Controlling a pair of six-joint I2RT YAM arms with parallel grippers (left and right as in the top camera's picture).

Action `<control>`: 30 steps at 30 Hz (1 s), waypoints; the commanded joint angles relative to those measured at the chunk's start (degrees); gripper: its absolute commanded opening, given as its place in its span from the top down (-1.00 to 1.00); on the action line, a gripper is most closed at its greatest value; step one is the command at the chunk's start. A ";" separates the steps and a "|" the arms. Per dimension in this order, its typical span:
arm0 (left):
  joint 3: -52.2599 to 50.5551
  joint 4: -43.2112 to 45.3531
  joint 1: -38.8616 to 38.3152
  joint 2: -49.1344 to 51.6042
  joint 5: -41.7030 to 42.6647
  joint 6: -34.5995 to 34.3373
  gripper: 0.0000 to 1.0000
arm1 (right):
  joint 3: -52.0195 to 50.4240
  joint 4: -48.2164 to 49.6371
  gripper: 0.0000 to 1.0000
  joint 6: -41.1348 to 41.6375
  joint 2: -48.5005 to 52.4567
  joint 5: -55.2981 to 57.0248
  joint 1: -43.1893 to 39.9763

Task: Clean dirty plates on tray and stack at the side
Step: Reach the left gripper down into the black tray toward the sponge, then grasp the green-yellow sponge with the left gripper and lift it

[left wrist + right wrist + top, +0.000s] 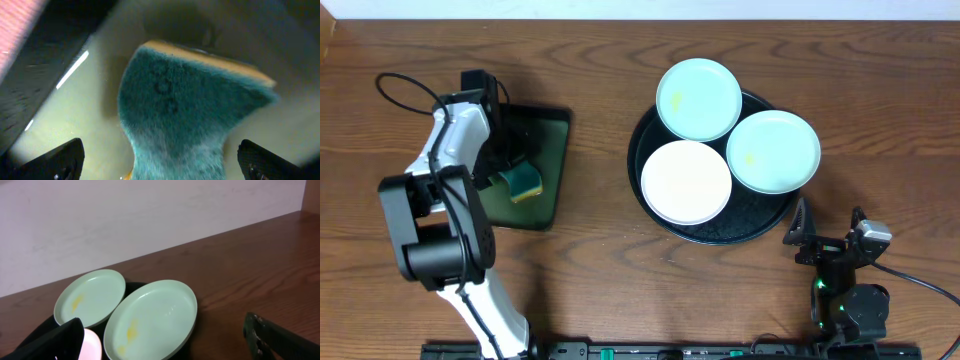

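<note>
Your round black tray holds all three plates. The white plate lies at the tray's left side. The cyan plate overhangs its far rim and the mint plate its right rim, both with yellowish smears. Your right fingers are spread wide and hold nothing, just off the tray's near-right rim above the desk. Well left of the tray, your left fingers are spread either side of a green-and-yellow sponge in the rectangular tray, not pinching it.
</note>
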 commanded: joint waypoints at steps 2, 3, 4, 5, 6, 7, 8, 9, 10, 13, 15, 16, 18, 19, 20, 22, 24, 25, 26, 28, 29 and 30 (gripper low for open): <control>-0.17 -0.31 0.24 2.23 1.09 2.69 -0.97 | -0.09 -0.22 -0.99 -0.28 -0.31 -0.07 -0.39; -0.31 -0.33 0.24 2.36 1.20 2.71 -0.98 | -0.09 -0.22 -0.98 -0.28 -0.31 -0.07 -0.39; -0.59 -0.31 0.24 2.56 1.70 3.13 -1.00 | -0.09 -0.22 -0.99 -0.28 -0.31 -0.07 -0.39; -0.72 -0.33 0.24 2.56 2.97 4.42 -0.90 | -0.09 -0.22 -0.99 -0.28 -0.31 -0.07 -0.39; -0.72 -0.31 0.24 2.56 3.85 5.38 -0.79 | -0.09 -0.22 -0.98 -0.28 -0.31 -0.07 -0.39; -0.72 -0.31 0.24 2.56 4.42 5.86 -0.69 | -0.09 -0.22 -0.98 -0.28 -0.31 -0.07 -0.39; -0.72 -0.33 0.24 2.56 4.48 5.86 -0.65 | -0.09 -0.22 -0.99 -0.28 -0.31 -0.07 -0.39; -0.72 -0.35 0.24 2.56 4.48 5.86 -0.53 | -0.09 -0.22 -0.99 -0.28 -0.31 -0.07 -0.39; -0.72 -0.42 0.26 2.56 4.48 5.86 -0.41 | -0.09 -0.22 -0.99 -0.28 -0.31 -0.07 -0.39; -0.72 -1.20 0.26 2.56 4.46 5.86 0.07 | -0.09 -0.22 -0.98 -0.28 -0.31 -0.07 -0.39; -0.59 -1.46 0.26 2.49 4.46 5.84 0.54 | -0.09 -0.22 -0.98 -0.28 -0.31 -0.07 -0.39; -0.35 -1.95 0.26 2.29 4.46 5.84 0.76 | -0.09 -0.22 -0.99 -0.28 -0.31 -0.07 -0.39; 0.22 -3.04 0.26 1.62 4.46 5.84 0.85 | -0.09 -0.22 -0.99 -0.28 -0.31 -0.07 -0.39; 0.66 -3.67 0.26 1.07 4.46 5.84 0.85 | -0.09 -0.22 -0.98 -0.28 -0.31 -0.07 -0.39; 1.25 -4.39 0.26 0.33 4.46 5.84 0.85 | -0.09 -0.22 -0.98 -0.28 -0.31 -0.07 -0.39; 2.16 -5.60 0.26 -1.66 4.46 5.84 0.85 | -0.09 -0.22 -0.98 -0.28 -0.31 -0.07 -0.39; 2.67 -6.32 0.26 -4.70 4.46 5.84 0.85 | -0.09 -0.22 -0.98 -0.28 -0.31 -0.07 -0.39; 2.71 -6.36 0.26 -6.49 4.46 5.84 0.85 | -0.09 -0.22 -0.98 -0.28 -0.31 -0.07 -0.39; 2.71 -6.36 0.26 -8.31 4.46 5.84 0.85 | -0.09 -0.22 -0.98 -0.28 -0.31 -0.07 -0.39; 2.71 -6.36 0.24 -13.09 4.48 5.84 0.85 | -0.09 -0.22 -0.99 -0.28 -0.31 -0.07 -0.39; 2.69 -6.36 0.24 -15.19 4.48 5.84 0.85 | -0.09 -0.22 -0.99 -0.28 -0.31 -0.07 -0.39; 2.69 -6.36 0.24 -18.16 4.48 5.84 0.85 | -0.09 -0.22 -0.99 -0.28 -0.31 -0.07 -0.39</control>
